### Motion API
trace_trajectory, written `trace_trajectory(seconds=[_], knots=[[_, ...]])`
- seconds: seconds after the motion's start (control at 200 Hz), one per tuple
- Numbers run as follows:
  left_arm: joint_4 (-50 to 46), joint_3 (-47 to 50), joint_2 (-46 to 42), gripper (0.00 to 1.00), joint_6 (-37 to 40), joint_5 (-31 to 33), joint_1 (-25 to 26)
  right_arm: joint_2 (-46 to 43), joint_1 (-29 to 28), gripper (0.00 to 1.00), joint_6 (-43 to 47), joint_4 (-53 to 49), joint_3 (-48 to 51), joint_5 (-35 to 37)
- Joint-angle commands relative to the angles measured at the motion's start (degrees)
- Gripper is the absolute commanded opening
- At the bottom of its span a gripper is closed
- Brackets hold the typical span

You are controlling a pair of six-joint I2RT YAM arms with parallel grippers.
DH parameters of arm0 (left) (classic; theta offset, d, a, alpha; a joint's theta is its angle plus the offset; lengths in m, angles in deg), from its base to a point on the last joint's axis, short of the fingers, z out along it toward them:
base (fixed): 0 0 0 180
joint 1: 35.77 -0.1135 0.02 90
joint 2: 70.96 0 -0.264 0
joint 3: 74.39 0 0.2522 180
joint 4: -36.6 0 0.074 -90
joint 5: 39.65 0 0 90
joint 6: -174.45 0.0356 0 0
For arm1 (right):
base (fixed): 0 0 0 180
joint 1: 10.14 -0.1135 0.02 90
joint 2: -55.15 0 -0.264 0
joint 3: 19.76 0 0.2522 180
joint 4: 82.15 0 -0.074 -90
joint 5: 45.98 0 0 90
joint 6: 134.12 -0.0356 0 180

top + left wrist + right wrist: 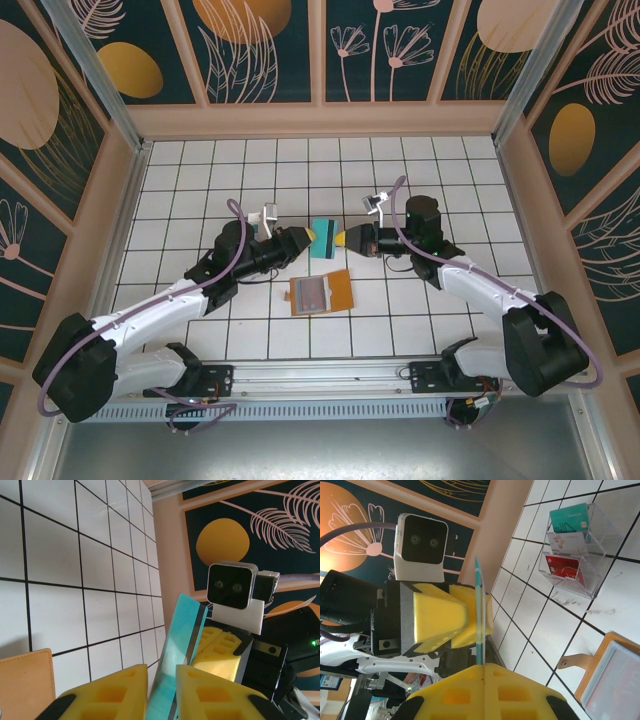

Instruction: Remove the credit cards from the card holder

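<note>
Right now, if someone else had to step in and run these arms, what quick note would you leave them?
Right gripper: jaws shut on one end of a teal credit card, held in the air between the arms.
Left gripper: jaws around the card's other end; I can't tell whether they pinch it.
Card holder: lying open on the table, nearer the arm bases, with nothing touching it.
Done: a clear rack holds a second teal card, a pale card and a red card.
Left: finish this handover and put the card away. Whether the sleeves hold more cards is unclear.
</note>
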Motion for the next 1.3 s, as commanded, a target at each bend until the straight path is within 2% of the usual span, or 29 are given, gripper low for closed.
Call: trace_trajectory(seconds=[0.0, 0.125, 0.17, 0.205, 0.245, 0.295, 0.365, 0.435, 0.551, 0.636, 0.726, 0.751, 0.851, 0.981, 1.056, 1.181, 1.246, 1.291], knots=[[4.92, -1.18, 0.14, 0.20, 0.25, -2.13, -0.07, 0.64, -0.65, 0.00, -0.17, 3.52, 0.44, -2.20], [6.33, -1.03, 0.32, 0.14, 0.08, -2.98, -0.14, 1.03, -0.72, 0.00, -0.11, 3.72, 0.08, -2.54], [6.53, -1.07, 0.32, 0.08, 0.20, -3.16, -0.07, 1.24, -0.73, 0.00, 0.00, 3.58, 0.12, -2.60], [6.62, -1.22, 0.22, 0.00, 0.27, -3.25, -0.07, 1.34, -0.72, 0.00, 0.22, 3.34, -0.03, -2.52], [6.36, -1.29, 0.17, 0.00, 0.45, -3.17, -0.11, 1.43, -0.72, 0.00, 0.81, 2.64, -0.05, -2.14], [5.19, -1.48, -0.02, 0.00, 1.09, -2.79, -0.13, 1.44, -0.64, 0.10, 1.74, 1.25, -0.27, -1.50], [0.91, -2.69, -0.34, 0.00, 3.23, -1.90, -0.12, 1.19, -0.62, 0.40, 3.37, -1.19, -0.73, -0.21], [-6.75, -5.22, -0.47, 0.00, 6.93, 0.14, -0.14, 0.61, -0.43, 0.56, 5.27, -4.40, -1.43, 1.59], [-20.79, -10.61, -0.04, 0.00, 14.89, 4.73, -0.14, -0.94, 0.05, 0.73, 8.11, -8.94, -2.24, 4.77], [-29.79, -14.27, 0.79, 0.00, 20.89, 9.15, -0.14, -2.04, 0.27, 0.81, 9.85, -11.37, -2.59, 6.95], [-36.93, -17.44, 1.79, 0.00, 26.65, 15.59, -0.15, -3.08, 0.39, 0.88, 11.59, -13.89, -3.02, 9.30], [-38.61, -18.14, 1.90, 0.00, 28.45, 17.69, -0.11, -3.33, 0.37, 0.93, 11.91, -14.42, -3.10, 9.78], [-42.88, -19.75, 1.68, 0.00, 35.34, 26.05, -0.15, -4.40, 0.59, 0.95, 13.40, -15.55, -3.21, 10.78], [-42.25, -18.73, -0.44, 0.00, 47.57, 31.46, -0.15, -5.13, 0.79, 0.96, 15.45, -17.10, -3.74, 11.64], [-40.51, -17.09, -2.26, 0.03, 54.76, 32.61, -0.09, -5.43, 1.09, 0.96, 16.25, -17.37, -3.70, 11.77], [-36.28, -14.64, -5.61, 0.00, 67.03, 34.97, -0.12, -6.03, 1.89, 0.96, 17.10, -17.44, -3.57, 11.72], [-36.94, -14.30, -5.80, 0.00, 75.42, 34.66, -0.08, -6.40, 2.34, 0.96, 17.32, -17.22, -3.40, 11.77], [-37.88, -14.29, -5.00, 0.00, 79.40, 37.08, -0.18, -6.60, 2.60, 0.96, 17.54, -17.27, -3.37, 11.73]])
